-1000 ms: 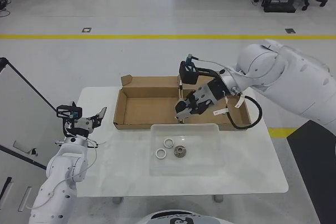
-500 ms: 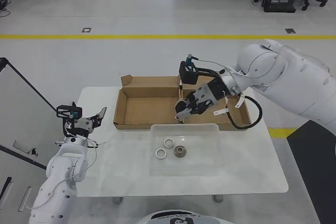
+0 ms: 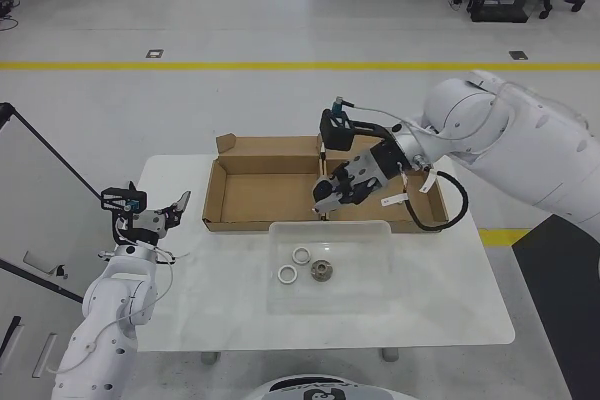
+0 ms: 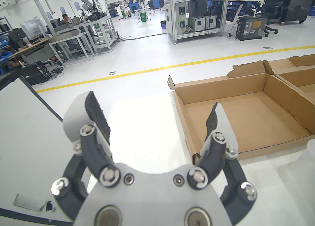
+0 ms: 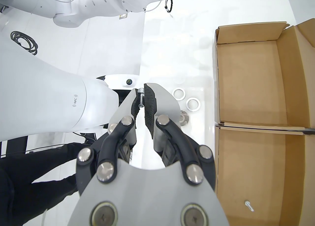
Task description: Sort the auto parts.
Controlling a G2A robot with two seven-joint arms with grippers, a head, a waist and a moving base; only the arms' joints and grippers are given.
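Note:
My right gripper hangs over the near wall of the cardboard box, by the clear tray. In the right wrist view it is shut on a small threaded bolt. The tray holds two white rings and a metal hub; the rings and the hub lie not directly below my fingers. A screw lies in one box compartment. My left gripper is open and holds nothing at the table's left edge, seen close up.
The box has two compartments; the one nearer my left arm holds nothing. A grey panel stands left of the table. The white tabletop in front of the left arm is bare.

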